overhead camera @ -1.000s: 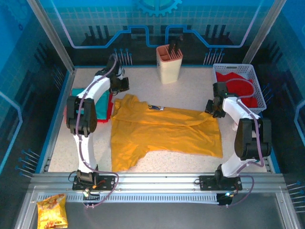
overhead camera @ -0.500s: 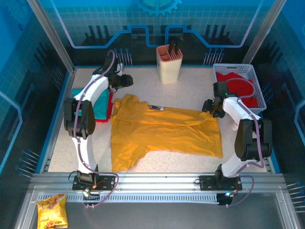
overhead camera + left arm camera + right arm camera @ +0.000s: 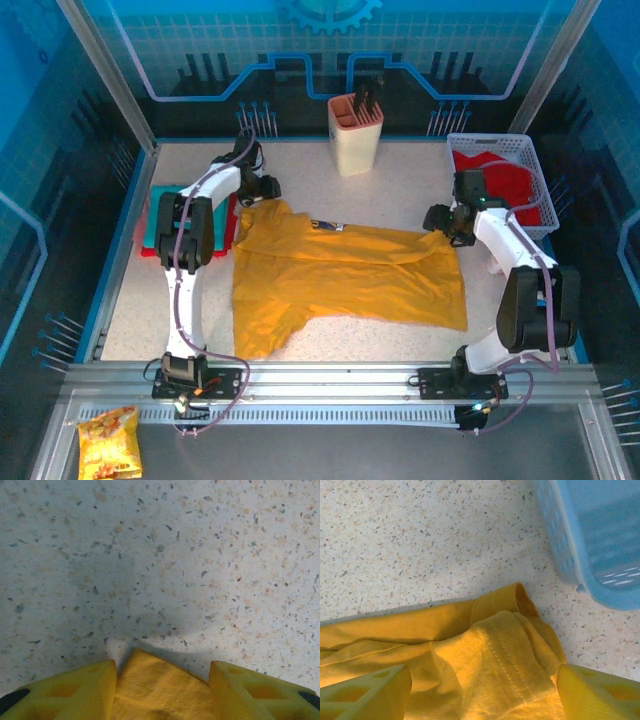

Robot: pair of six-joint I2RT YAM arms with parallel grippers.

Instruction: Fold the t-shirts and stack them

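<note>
Spotted a teal tee (image 3: 160, 215) lying on a red tee (image 3: 150, 250) by the table's (image 3: 400, 190) left edge. Saw the left gripper (image 3: 162, 667) right beside them at the mustard tee's (image 3: 340, 275) far-left corner, parted around the cloth tip, not pinching it. Found that tee spread flat mid-table. Caught the right gripper (image 3: 482, 672) over its far-right sleeve, spread wide, holding nothing. Noticed a red shirt (image 3: 500, 175) in the basket (image 3: 490, 139) at the far-right corner.
</note>
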